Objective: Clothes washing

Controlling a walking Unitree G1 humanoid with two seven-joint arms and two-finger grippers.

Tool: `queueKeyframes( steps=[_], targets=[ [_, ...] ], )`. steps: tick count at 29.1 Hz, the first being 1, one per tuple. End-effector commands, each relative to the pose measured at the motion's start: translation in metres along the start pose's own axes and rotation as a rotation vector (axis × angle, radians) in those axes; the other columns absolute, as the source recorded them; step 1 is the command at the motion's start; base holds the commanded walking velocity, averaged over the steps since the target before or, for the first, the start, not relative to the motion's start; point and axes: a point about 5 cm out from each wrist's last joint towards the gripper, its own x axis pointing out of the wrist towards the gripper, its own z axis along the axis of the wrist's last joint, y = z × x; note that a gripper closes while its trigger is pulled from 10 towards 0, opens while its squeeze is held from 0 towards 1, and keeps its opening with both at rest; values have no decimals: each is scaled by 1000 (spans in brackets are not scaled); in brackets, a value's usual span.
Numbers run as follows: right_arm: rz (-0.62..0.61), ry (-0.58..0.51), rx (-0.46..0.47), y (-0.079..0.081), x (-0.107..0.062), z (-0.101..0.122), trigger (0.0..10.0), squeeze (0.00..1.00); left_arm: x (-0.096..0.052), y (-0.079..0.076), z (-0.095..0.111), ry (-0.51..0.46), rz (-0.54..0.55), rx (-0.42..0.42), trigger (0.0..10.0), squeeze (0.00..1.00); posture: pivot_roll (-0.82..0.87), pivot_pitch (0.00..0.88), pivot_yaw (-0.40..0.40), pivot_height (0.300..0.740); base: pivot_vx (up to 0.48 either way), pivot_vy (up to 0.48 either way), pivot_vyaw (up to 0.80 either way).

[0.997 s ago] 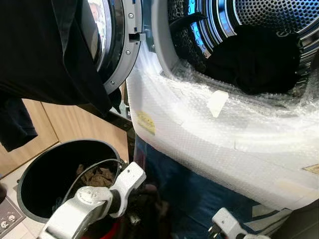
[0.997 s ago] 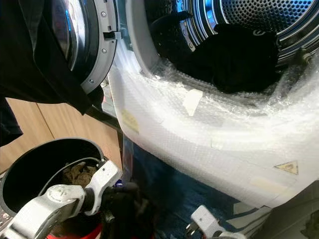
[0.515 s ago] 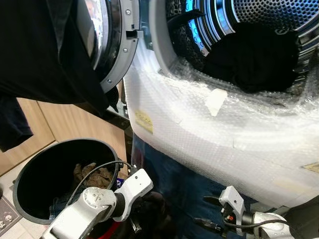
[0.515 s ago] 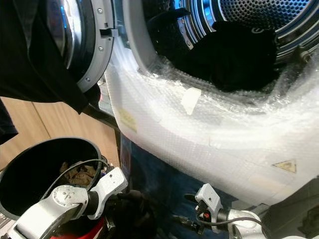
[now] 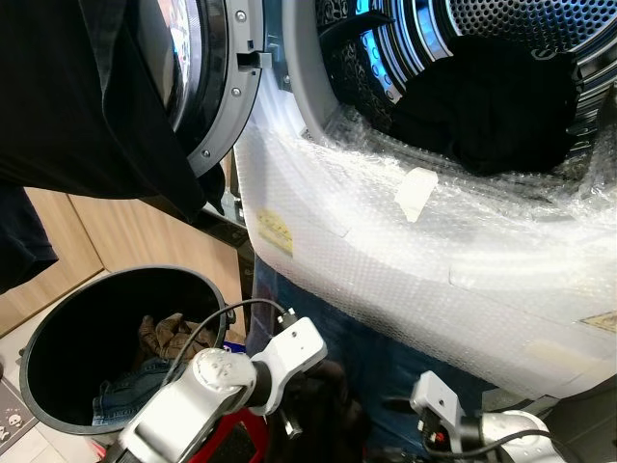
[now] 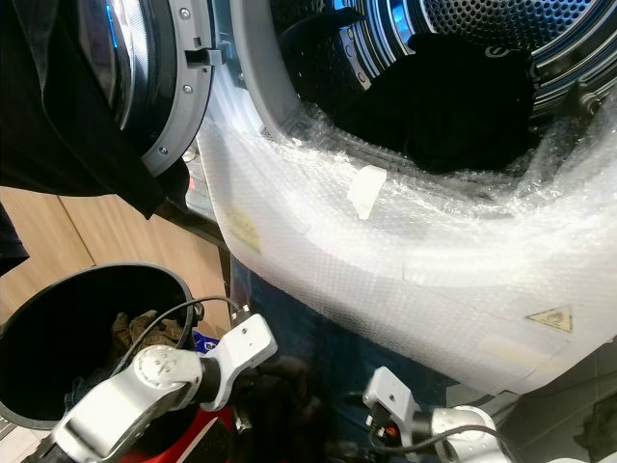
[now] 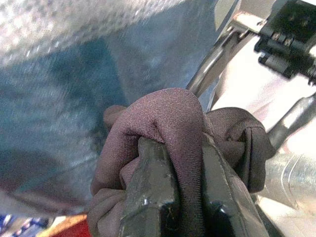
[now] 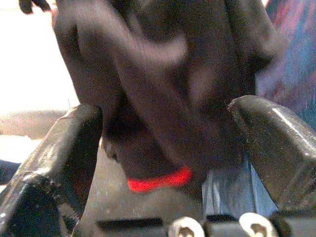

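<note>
Nearest the robot, low before the machine, the left gripper (image 7: 170, 197) has its two black fingers (image 7: 148, 192) closed tight on a fold of maroon cloth (image 7: 173, 118), which bulges up over the fingertips. In the head views this cloth (image 5: 313, 400) hangs as a dark bundle just below the left wrist. Beside it, the right gripper (image 8: 168, 148) faces the same bundle; its fingers (image 8: 54, 148) stand wide apart with the dark fabric between them, not clamped. A red object (image 5: 231, 439) sits under the left arm; its nature cannot be determined.

To the left stands a round black laundry bin (image 5: 43, 333) holding a brownish patterned item and a blue denim piece (image 5: 125, 391).

Beyond, the washing machine front is wrapped in bubble wrap (image 5: 405, 260), with a strip of tape (image 5: 416, 193) on it. The door (image 5: 227, 106) stands open, and a black garment (image 5: 67, 116) is draped over it. Farthest in, a black clothing pile (image 5: 492, 111) lies inside the perforated drum (image 5: 521, 24).
</note>
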Motion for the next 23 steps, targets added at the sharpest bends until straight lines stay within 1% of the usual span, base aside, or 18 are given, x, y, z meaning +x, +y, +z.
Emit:
queueKeyframes(
  steps=[1, 4, 6, 8, 10, 13, 16, 17, 18, 19, 21, 22, 23],
  targets=[
    [10, -26, 31, 2, 1, 3, 10000, 1000, 4, 2, 5, -9, 17, 36, 0, 0, 256, 48, -62, 740, 0, 0, 0],
    [26, -83, 69, 5, 3, 9, 10000, 1000, 9, 1, 10, -35, 26, 34, 0, 0, 254, 46, -65, 740, 0, 0, 0],
    [87, -105, 78, 12, 2, 13, 10000, 1000, 15, 0, 15, -48, 31, 39, 0, 0, 246, 35, -70, 740, 0, 0, 0],
    [115, -101, 70, 16, 2, 14, 10000, 1000, 19, 0, 19, -58, 41, 43, 0, 0, 246, 35, -70, 740, 0, 0, 0],
    [144, -79, 73, 21, 4, 11, 10000, 1000, 23, 1, 24, -78, 59, 30, 0, 0, 245, 28, -73, 740, 0, 0, 0],
    [149, -35, 68, 25, 9, 6, 10000, 1000, 25, 0, 27, -96, 57, 26, 0, 0, 236, 22, -75, 740, 0, 0, 0],
    [100, 10, 74, 26, 18, -2, 10000, 1000, 27, -3, 27, -101, 49, 10, 0, 0, 238, 20, -79, 740, 0, 0, 0],
    [64, 19, 78, 24, 21, -4, 10000, 1000, 27, -3, 27, -101, 51, 8, 0, 0, 242, 18, -80, 740, 0, 0, 0],
    [64, 19, 78, 24, 21, -4, 10000, 1000, 27, -3, 27, -101, 51, 8, 0, 0, 242, 18, -80, 740, 0, 0, 0],
    [-38, 35, 103, 18, 25, -9, 10000, 1000, 29, -4, 27, -106, 53, -1, 0, 0, 248, 11, -81, 740, 0, 0, 0],
    [-127, 46, 143, 11, 28, -13, 10000, 1000, 29, -4, 28, -110, 56, -3, 0, 0, 250, 8, -81, 740, 0, 0, 0],
    [-195, 35, 171, 6, 30, -13, 10000, 1000, 29, -4, 30, -117, 58, -5, 0, 0, 250, 8, -81, 740, 0, 0, 0],
    [-195, 35, 171, 6, 30, -13, 10000, 1000, 29, -4, 30, -117, 58, -5, 0, 0, 250, 8, -81, 740, 0, 0, 0]
  ],
)
